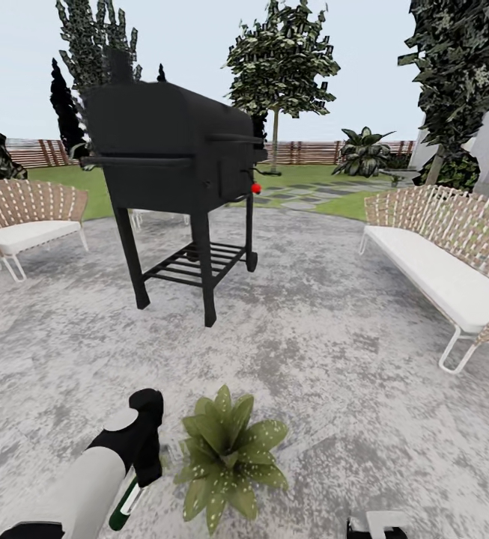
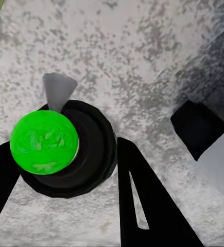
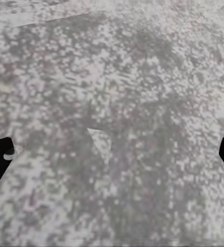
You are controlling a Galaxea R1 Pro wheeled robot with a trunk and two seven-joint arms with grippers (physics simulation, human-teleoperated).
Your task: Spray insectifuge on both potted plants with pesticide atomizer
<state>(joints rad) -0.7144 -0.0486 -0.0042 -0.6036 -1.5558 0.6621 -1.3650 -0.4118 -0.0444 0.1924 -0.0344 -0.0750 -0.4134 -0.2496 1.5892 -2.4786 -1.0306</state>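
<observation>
The left claw (image 2: 65,206) is holding the atomizer (image 2: 55,149) beside one potted plant (image 1: 229,457); spraying is looking unfinished. The right claw (image 3: 112,154) is gaping wide.

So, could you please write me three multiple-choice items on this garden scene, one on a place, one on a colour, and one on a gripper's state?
1. Where is the potted plant?
A. On the white bench
B. On the paved patio beside the left gripper
C. Under the grill

2. What colour is the rounded top of the atomizer?
A. Bright green
B. Red
C. Yellow

3. How does the right gripper stand?
A. Shut on a pot
B. Shut on a leaf
C. Open over bare paving

Key: 1 B, its leaves spread on the grey patio next to the left gripper. 2 A, the left wrist view shows a green dome. 3 C, its fingertips sit wide apart with nothing between.
</observation>
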